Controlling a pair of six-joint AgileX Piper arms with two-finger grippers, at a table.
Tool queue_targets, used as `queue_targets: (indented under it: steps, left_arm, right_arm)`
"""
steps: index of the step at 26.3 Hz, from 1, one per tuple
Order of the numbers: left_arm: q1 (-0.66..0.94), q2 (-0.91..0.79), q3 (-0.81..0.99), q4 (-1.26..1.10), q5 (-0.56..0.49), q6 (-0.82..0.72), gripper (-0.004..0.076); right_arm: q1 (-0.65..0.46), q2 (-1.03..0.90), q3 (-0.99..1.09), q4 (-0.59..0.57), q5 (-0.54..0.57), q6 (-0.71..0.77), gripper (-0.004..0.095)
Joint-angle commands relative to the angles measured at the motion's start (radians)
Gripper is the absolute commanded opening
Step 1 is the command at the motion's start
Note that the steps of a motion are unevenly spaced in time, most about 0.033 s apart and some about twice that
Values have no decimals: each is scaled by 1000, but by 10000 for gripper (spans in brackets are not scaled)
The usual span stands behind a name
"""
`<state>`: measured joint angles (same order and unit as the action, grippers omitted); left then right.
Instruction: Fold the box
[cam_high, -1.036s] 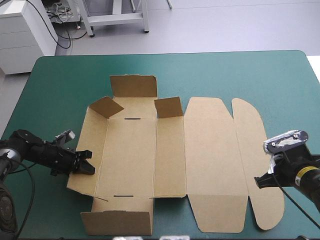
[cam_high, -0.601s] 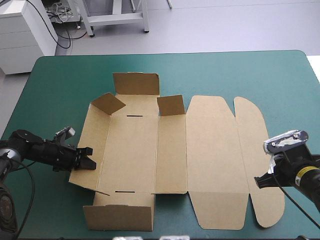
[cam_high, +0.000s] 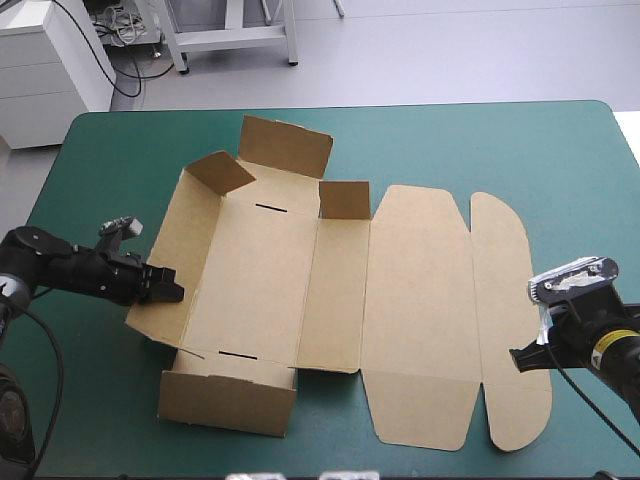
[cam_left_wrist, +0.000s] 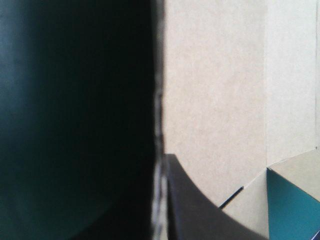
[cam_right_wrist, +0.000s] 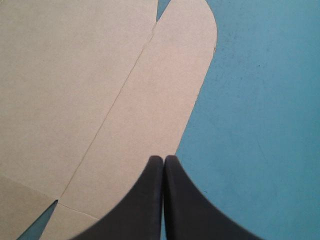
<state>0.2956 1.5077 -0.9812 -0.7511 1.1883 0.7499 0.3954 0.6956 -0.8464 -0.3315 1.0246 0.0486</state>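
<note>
Cut brown board box (cam_high: 400, 300), half raised
Left wall and end flaps stand up; lid panels lie flat, slightly skewed, on the teal-green cover (cam_high: 120, 150).

You are looking into a lab or test room, not a home. Beyond the table (cam_high: 480, 150) with the teal-green cover, a white cabinet (cam_high: 40, 70) is standing on a plain grey floor (cam_high: 450, 50), and loose black cables (cam_high: 120, 28) are lying beside the legs of a white metal frame (cam_high: 228, 37).
</note>
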Motion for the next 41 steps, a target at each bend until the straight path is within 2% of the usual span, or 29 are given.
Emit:
queue_targets:
  steps: [1,4,8,10,13,16,28,41]
  left_arm:
    - [-16,-34,-150,-55,88,7,-8]
    - [-108,-34,-277,47,84,-1,-8]
    - [-316,-30,-414,306,-3,-89,-8]
    - [-418,-28,-448,449,-65,-140,-8]
    - [-582,-26,-456,700,-217,-219,-8]
    - [-663,-18,-456,847,-309,-293,-8]
    - [-796,7,-456,1132,-550,-342,-8]
    - [-1018,7,-452,1441,-681,-304,-8]
  right_arm:
    - [-3,-1,-35,-30,-56,-6,-22]
    - [-3,-1,-35,-30,-56,2,-22]
    - [-3,-1,-35,-30,-68,2,-22]
    - [-3,-1,-35,-30,-68,2,-22]
    - [-3,-1,-35,-30,-66,2,-22]
    - [-3,-1,-35,-28,-66,2,-22]
    - [-3,-1,-111,-27,-70,17,-22]
    - [-3,-1,-143,47,-60,62,-22]
